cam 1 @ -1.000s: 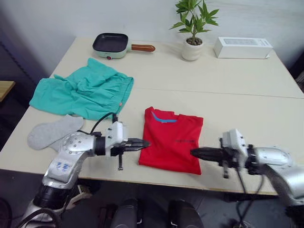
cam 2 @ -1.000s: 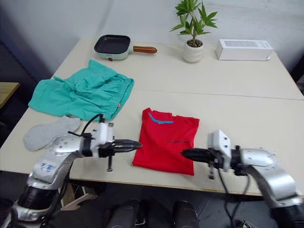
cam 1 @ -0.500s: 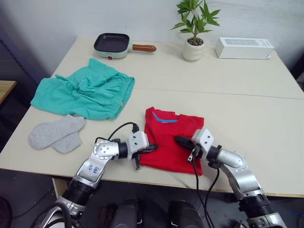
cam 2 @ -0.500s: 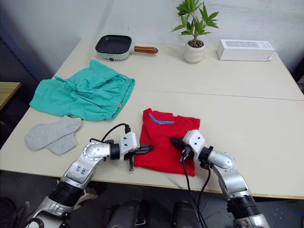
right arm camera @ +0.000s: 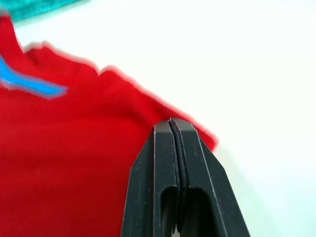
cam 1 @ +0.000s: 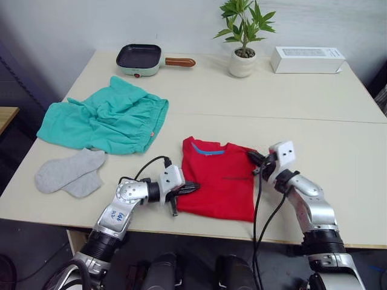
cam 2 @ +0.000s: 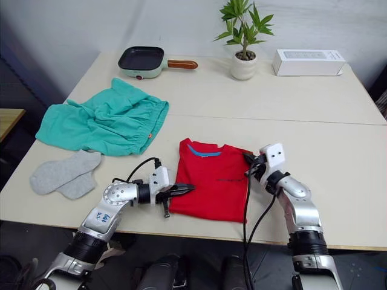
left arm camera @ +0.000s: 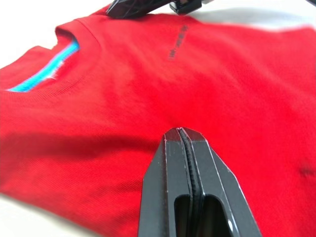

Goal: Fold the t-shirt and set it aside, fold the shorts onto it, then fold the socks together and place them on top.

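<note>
The red t-shirt (cam 1: 221,178) lies folded into a rectangle near the table's front edge, collar toward the far side. My left gripper (cam 1: 191,187) is shut, its tip resting on the shirt's left near edge, with no fabric seen between the fingers (left arm camera: 180,148). At the shirt's far right corner my right gripper (cam 1: 251,156) is also shut, its tip (right arm camera: 170,124) at the fabric's edge. The teal shorts (cam 1: 103,118) lie crumpled at the left. The grey socks (cam 1: 69,172) lie side by side near the left front edge.
A mint pan (cam 1: 140,57) with a brown handle, a potted plant (cam 1: 242,60) and a white box (cam 1: 307,59) stand along the far edge. Bare tabletop (cam 1: 338,139) stretches to the right of the shirt. Cables hang from both wrists.
Both grippers came in from the shirt's sides. The right one then moved from the shirt's near part to its far right corner. The left one stays at the left edge.
</note>
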